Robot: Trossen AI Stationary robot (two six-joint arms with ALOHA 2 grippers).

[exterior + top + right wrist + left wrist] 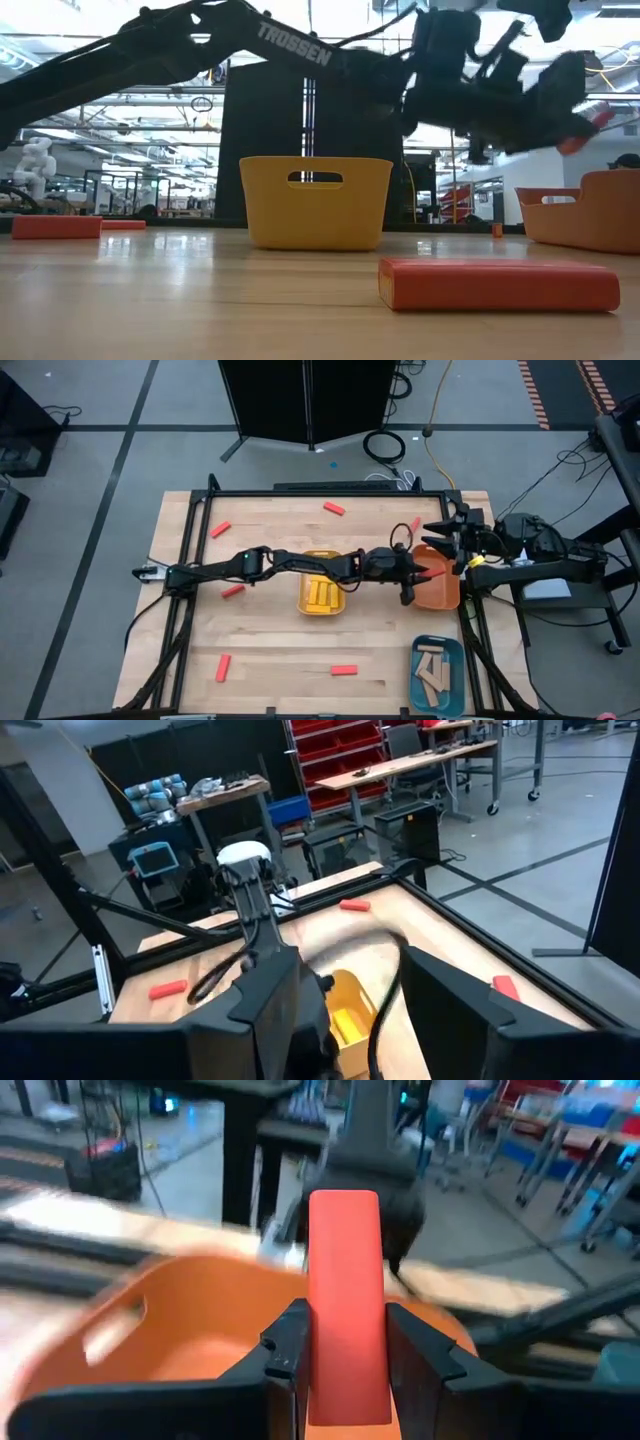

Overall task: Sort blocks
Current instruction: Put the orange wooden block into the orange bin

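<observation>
My left arm reaches from the table's left across the yellow tray (322, 596), which holds yellow blocks (321, 592). Its gripper (345, 1335) is shut on a red block (345, 1260) over the orange tray (443, 592); that block also shows in the low view (597, 118). My right gripper (350, 1010) stands open with nothing between its fingers, drawn back at the table's right edge (440, 532). Several other red blocks lie flat on the table, such as one at the far side (334, 509) and one near the front (344, 670). My left gripper pinches the red block by its two long sides (322, 1348) between the two fingers (288, 1342), at the block's rear part. The fingers come about level from the table's left and lie along the block. It sticks out past the fingertips, lifted clear above the orange tray.
A teal tray (437, 676) with tan blocks (432, 668) stands at the near right corner. A red block (500, 285) lies close before the low camera. More red blocks lie at the left (221, 529), (233, 591), (223, 667). Black frame rails run along the table's edges.
</observation>
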